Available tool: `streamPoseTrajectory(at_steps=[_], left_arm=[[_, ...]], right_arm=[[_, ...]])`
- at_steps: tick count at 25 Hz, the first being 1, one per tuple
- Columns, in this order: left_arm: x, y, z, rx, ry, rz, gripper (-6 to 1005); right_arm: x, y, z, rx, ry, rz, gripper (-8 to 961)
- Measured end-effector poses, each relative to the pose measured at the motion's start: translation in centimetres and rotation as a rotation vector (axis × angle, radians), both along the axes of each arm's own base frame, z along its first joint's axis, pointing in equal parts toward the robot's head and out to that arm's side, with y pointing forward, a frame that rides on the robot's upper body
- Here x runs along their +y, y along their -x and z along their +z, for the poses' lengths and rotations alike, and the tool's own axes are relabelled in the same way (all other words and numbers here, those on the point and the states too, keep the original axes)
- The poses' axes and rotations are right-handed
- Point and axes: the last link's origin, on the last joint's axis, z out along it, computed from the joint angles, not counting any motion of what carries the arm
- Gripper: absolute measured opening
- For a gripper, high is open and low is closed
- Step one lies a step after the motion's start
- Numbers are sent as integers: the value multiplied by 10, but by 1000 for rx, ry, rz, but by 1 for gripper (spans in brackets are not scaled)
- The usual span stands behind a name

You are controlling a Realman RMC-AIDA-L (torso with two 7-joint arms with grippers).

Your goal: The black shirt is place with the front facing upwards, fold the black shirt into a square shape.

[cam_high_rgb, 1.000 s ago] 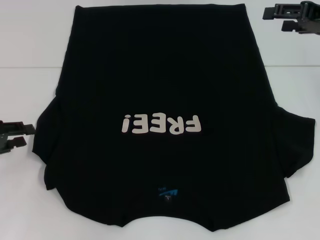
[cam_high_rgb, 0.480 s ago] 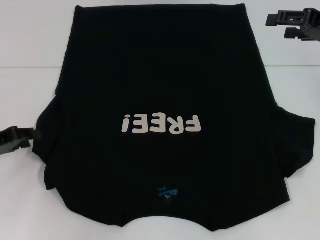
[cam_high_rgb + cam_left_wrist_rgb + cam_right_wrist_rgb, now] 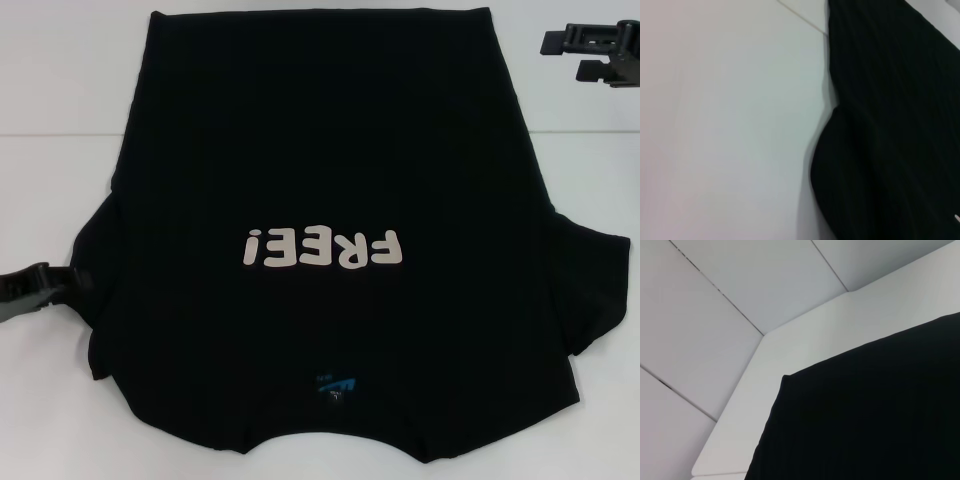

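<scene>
The black shirt (image 3: pixel 320 180) lies flat on the white table (image 3: pixel 60 150), front up. Its white "FREE!" print (image 3: pixel 322 248) reads upside down and its blue neck label (image 3: pixel 335 388) is at the near end. My left gripper (image 3: pixel 62 280) is low at the table's left, its tip at the edge of the shirt's left sleeve (image 3: pixel 95 260). The left wrist view shows that sleeve edge (image 3: pixel 880 150) on the white table. My right gripper (image 3: pixel 562 57) is open and empty, raised off the shirt's far right hem corner (image 3: pixel 485 20). The right wrist view shows the shirt's far left hem corner.
White table shows on both sides of the shirt. The right sleeve (image 3: pixel 595 290) spreads toward the table's right side. The table's far edge (image 3: pixel 805 322) and grey wall panels (image 3: pixel 740 280) show in the right wrist view.
My left gripper has moved right to the left sleeve's edge and turned. My right gripper has drifted slightly right. The shirt has not moved.
</scene>
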Motion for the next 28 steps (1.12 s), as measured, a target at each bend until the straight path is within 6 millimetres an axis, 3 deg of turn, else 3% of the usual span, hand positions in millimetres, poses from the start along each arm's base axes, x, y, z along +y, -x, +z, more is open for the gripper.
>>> streamPoseTrajectory(at_steps=[4,18,21,28], left_arm=[[-1,1,-1,3,13,17,389],[-4,-1,-1,-25,21,12,82],[-5,-1,11,-58,-22,17,1],[-14,16,42,-110,-133,100,2]], right_arm=[[0,0,2,6,-6,-2,885],[0,-1,2,8,-8,-5,884],[0,-1,2,12,-7,-9,884],[-1,-3,3,12,-6,-15,885]])
